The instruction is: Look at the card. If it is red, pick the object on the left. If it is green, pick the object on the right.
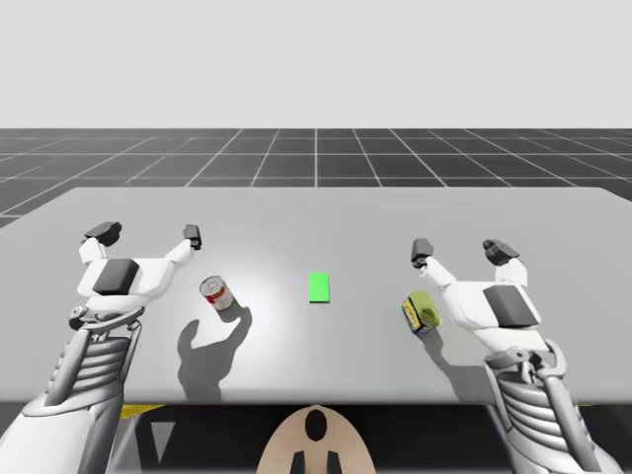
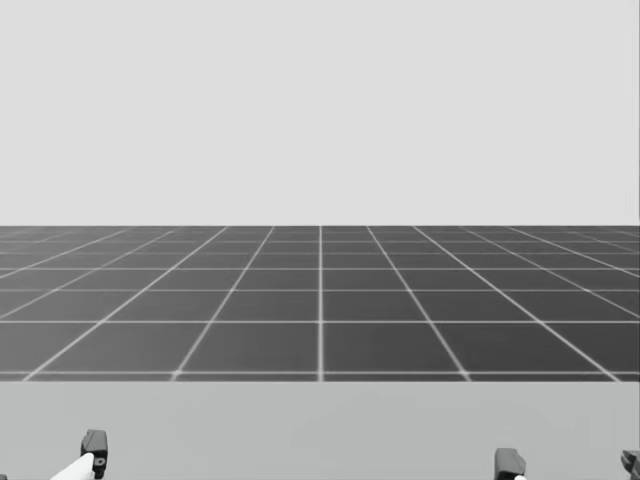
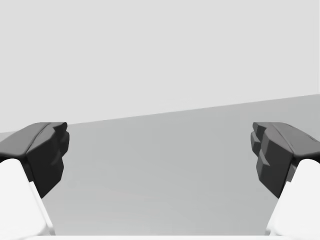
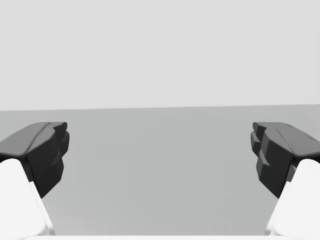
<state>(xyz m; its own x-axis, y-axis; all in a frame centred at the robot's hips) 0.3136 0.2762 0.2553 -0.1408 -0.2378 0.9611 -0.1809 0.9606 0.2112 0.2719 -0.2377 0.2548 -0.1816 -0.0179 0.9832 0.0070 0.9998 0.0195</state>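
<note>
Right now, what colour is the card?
Green card, best seen in the high view.

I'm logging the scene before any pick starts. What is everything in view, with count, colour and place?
card: one, green, flat on the middle of the table
red can: one, red and white, on the table left of the card
yellow can: one, yellow with some blue, on the table right of the card, beside my right arm
table: one, light grey, bearing all three things
floor: dark grey with a pale grid, beyond the table
left gripper: one, white with dark fingers, open, above the table beyond the red can, holding nothing
right gripper: one, white with dark fingers, open, above the table beyond the yellow can, holding nothing
</note>
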